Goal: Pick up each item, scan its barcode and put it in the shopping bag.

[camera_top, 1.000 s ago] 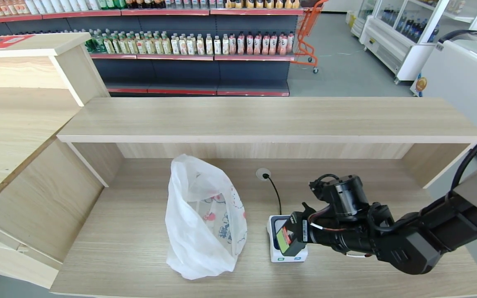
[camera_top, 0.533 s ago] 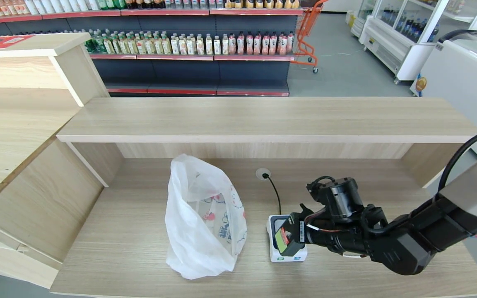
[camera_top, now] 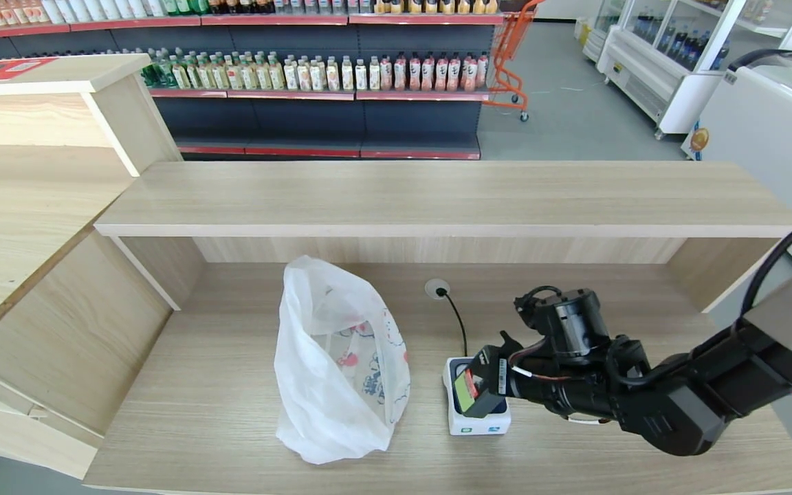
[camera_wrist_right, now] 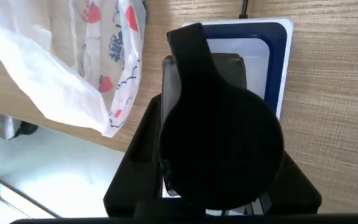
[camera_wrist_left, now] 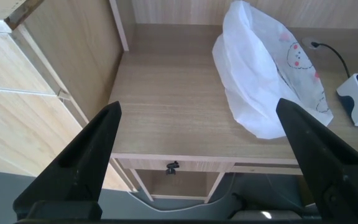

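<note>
The right arm comes in low from the right side of the counter (camera_top: 217, 412), forearm nearly level, wrist turned toward the bag (camera_top: 337, 364); the right gripper (camera_top: 484, 386) is clamped on the item (camera_top: 466, 390), a small dark box with a green and red face; the box hangs tilted over the dark window of the scanner (camera_top: 478, 427); whether it touches the window I cannot tell; in the right wrist view a round black part with a tab covers most of the box, with the scanner's blue-edged top beyond it and the bag off to one side

The left gripper (camera_wrist_left: 199, 109) is held back off the counter's near edge, its two fingers (camera_wrist_left: 86, 168) spread wide with nothing between them, well apart from the bag and the scanner

Count: one item, in the right gripper; one bag, white thin plastic with red and blue print, standing open-mouthed near the middle of the counter, just beside the scanner on its left; one scanner, white base, lying flat on the counter; one cable (camera_top: 456, 320), black, running from the scanner's far side to a round port in the counter near the back wall; two grippers, one gripping, one spread

Behind the counter a raised shelf (camera_top: 437, 196) runs across, and beyond it store racks (camera_top: 313, 72) hold rows of bottles
</note>
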You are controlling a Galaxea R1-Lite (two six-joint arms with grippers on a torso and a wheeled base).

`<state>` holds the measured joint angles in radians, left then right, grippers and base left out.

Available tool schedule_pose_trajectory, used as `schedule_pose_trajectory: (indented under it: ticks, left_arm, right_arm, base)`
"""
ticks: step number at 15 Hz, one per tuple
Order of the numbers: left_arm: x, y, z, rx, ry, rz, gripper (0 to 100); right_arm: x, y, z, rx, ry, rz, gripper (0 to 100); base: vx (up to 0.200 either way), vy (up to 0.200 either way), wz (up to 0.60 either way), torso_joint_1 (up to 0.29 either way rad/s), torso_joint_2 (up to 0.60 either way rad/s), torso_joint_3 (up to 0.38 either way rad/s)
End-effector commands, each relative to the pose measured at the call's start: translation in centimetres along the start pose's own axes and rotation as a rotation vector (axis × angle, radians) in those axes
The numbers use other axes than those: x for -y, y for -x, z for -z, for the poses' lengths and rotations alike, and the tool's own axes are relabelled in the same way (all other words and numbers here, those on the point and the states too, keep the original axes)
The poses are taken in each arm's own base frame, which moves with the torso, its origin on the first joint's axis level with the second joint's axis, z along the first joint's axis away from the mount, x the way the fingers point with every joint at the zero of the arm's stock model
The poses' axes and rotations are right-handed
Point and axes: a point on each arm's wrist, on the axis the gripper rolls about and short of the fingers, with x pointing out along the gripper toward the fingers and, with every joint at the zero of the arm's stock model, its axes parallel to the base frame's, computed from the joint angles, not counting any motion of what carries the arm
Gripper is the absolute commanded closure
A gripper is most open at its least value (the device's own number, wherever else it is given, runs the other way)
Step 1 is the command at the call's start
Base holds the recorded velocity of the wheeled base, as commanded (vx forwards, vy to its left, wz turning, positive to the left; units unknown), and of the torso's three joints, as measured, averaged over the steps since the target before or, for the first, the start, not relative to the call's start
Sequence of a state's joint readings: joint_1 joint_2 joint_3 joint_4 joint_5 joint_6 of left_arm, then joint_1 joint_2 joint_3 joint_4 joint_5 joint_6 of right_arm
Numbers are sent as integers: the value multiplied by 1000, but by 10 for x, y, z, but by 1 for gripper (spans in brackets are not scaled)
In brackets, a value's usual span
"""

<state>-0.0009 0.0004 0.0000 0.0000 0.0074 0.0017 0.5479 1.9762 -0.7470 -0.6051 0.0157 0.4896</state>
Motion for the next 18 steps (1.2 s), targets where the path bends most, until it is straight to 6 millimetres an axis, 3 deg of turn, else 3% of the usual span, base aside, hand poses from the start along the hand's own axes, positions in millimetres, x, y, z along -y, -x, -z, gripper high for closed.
schedule_pose_trajectory:
  ticks: [1, 4, 7, 10, 13, 18]
  left_arm:
    - [0, 0, 0, 0, 0, -1, 0]
    - [0, 0, 0, 0, 0, -1, 0]
    - [0, 0, 0, 0, 0, -1, 0]
    - [0, 0, 0, -1, -1, -1, 0]
    - [0, 0, 0, -1, 2, 0, 0]
    - [0, 0, 0, 0, 0, 0, 0]
  right_arm:
    - [-9, 67, -25, 124, -94, -74, 100]
    - [-9, 127, -26, 208, 31, -81, 100]
    - [1, 154, -8, 278, 228, -56, 100]
    - [8, 167, 6, 288, 234, -59, 100]
    - [9, 173, 8, 301, 211, -69, 100]
    - [18, 168, 7, 286, 65, -40, 100]
  base:
    - [0, 0, 0, 0, 0, 0]
    - [0, 0, 0, 0, 0, 0]
    - [0, 0, 0, 0, 0, 0]
    - [0, 0, 0, 0, 0, 0]
    - [0, 0, 0, 0, 0, 0]
    - [-160, 0, 0, 5, 0, 0]
